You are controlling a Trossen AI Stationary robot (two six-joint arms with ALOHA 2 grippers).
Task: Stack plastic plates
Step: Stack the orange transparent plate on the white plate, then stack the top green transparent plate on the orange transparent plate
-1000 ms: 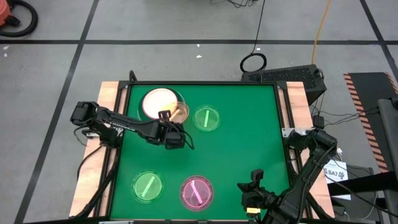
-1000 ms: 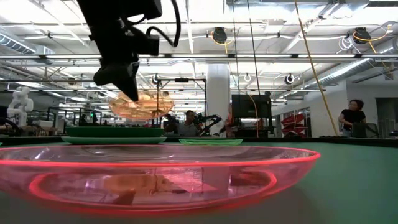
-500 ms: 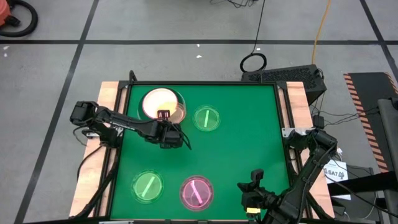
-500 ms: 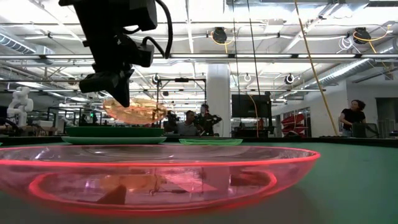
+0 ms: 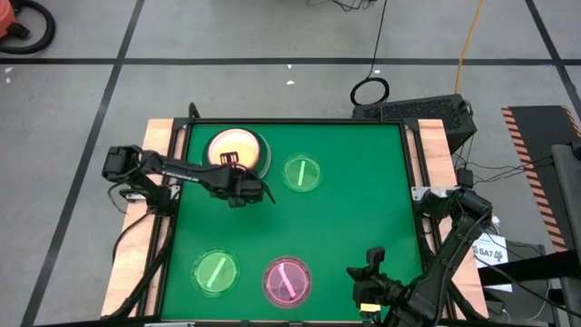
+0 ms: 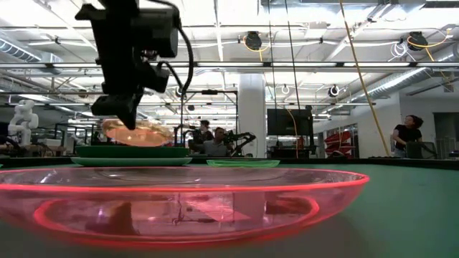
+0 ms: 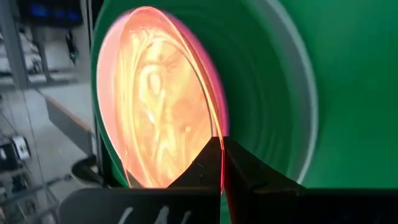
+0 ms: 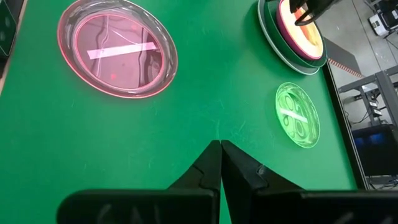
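My left gripper is shut on a see-through amber plate and holds it over the stack of larger plates at the table's far left. That stack shows a dark-green plate and a white rim. One small see-through green plate lies flat just right of the stack. Another green one and a see-through pink plate lie flat near the near edge. My right gripper is shut and waits at the near right, touching nothing. My left gripper pinches the amber plate's rim between its two fingers, on the plate's near side. The fingers come slanting down from the near side. The plate sits tilted just above the dark-green plate; whether it touches the stack, I cannot tell.
Green mat with raised wooden side rails. Open mat lies in the middle and on the right half. The pink plate and a green plate lie ahead of my right gripper. People stand in the room beyond the table.
My left gripper has moved toward the table's far-left and down, carrying the amber plate from beside the stack's right edge to over its middle. The plate has come down from well above the stack to just over the dark-green plate, staying tilted.
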